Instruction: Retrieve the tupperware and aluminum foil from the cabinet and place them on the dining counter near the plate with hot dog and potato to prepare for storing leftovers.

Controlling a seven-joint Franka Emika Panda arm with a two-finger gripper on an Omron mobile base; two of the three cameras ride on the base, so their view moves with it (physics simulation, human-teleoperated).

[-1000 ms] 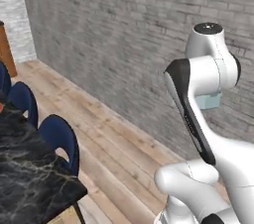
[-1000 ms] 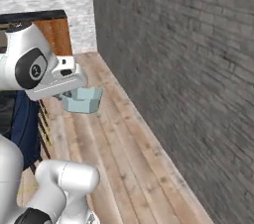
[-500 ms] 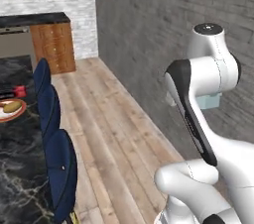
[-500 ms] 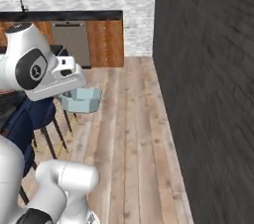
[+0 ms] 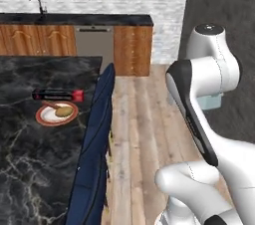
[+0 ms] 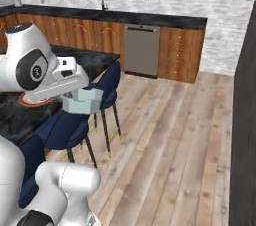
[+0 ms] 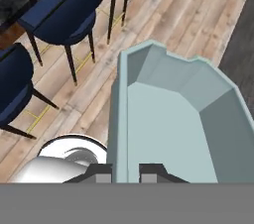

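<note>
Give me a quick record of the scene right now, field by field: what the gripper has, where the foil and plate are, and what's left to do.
gripper: shut on the tupperware, one wall pinched between the fingertips
tupperware: pale grey-blue tub, held in the air above the wood floor, beside the blue stools
aluminum foil: black box with red end, lying on the dining counter
plate: orange-rimmed, on the dining counter just in front of the foil, food on it
remaining: tupperware not yet set down near the plate
</note>
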